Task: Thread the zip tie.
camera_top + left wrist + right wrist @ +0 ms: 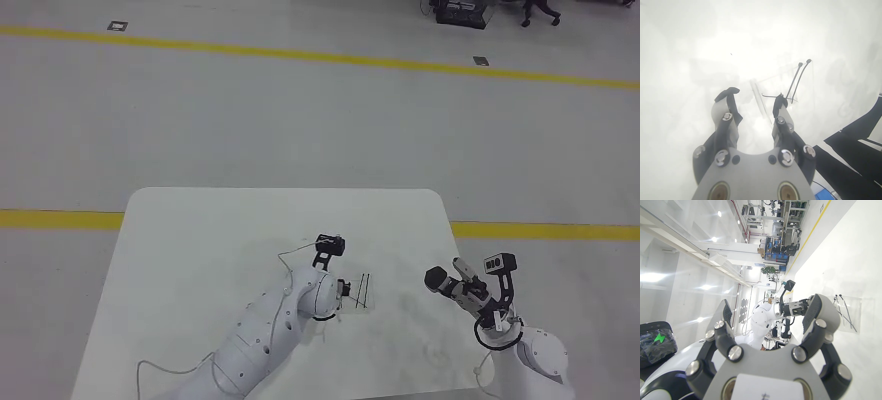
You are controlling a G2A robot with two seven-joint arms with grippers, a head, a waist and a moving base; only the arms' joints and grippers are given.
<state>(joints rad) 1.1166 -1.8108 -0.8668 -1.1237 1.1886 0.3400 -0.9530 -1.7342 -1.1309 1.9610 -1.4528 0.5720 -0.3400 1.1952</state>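
Black zip ties (796,80) just beside the spread left gripper (756,94)

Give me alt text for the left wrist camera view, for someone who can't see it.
The left gripper hangs open over a white table, one fingertip at the tail ends of two black zip ties lying side by side on a clear plastic sheet.

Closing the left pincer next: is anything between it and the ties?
Possibly. The ties lie within the outline of a clear plastic sheet, whose raised edge runs between the fingers of the open left pincer. Whether film covers the ties, I cannot tell.
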